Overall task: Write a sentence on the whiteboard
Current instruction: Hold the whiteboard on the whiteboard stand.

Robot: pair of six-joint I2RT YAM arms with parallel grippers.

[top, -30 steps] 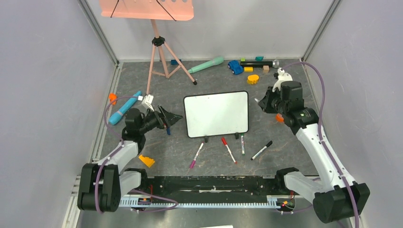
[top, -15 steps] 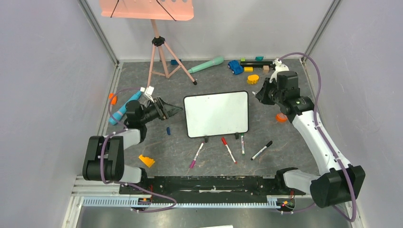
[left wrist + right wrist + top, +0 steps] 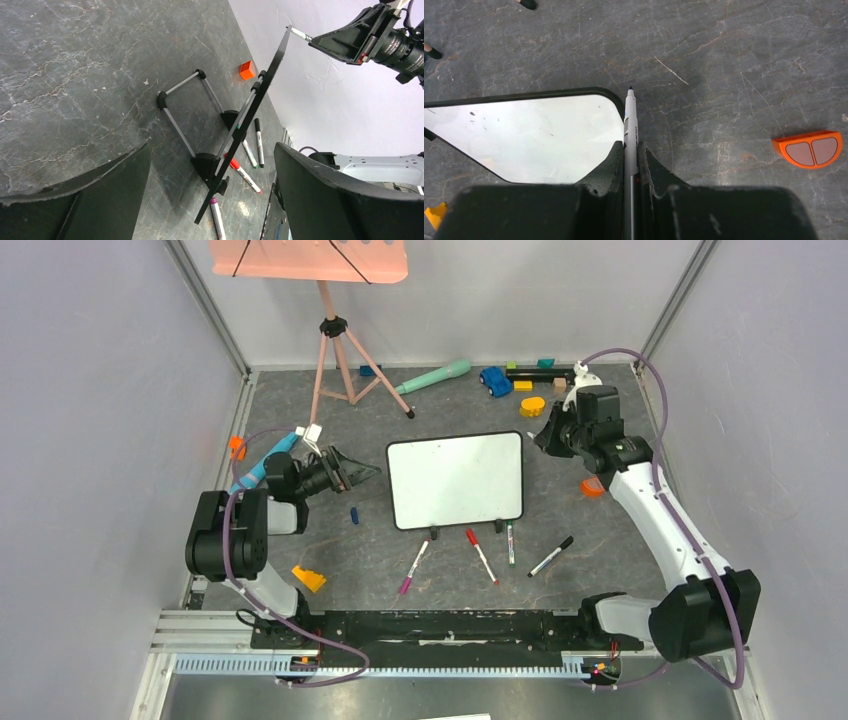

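The whiteboard [image 3: 455, 480] stands propped on its two black feet mid-table, its face blank; no sentence shows on it. My right gripper [image 3: 550, 436] is shut on a white marker [image 3: 630, 125] with its tip bare, just off the board's top right corner [image 3: 524, 135]. My left gripper [image 3: 365, 472] is open and empty, to the left of the board and facing its edge. In the left wrist view the board [image 3: 250, 107] shows edge-on between my open fingers [image 3: 210, 147], with its wire prop behind.
Pink [image 3: 413, 567], red [image 3: 481, 556], green [image 3: 510, 542] and black [image 3: 551, 556] markers lie in front of the board. A blue cap [image 3: 354, 515] lies near the left gripper. An orange disc [image 3: 593, 488] at the right, orange wedge [image 3: 308, 578] at the front left, stand tripod [image 3: 340, 360] and toys at the back.
My right gripper has carried the marker back and left to the board's top right corner. My left gripper has shifted slightly back, away from the blue cap.
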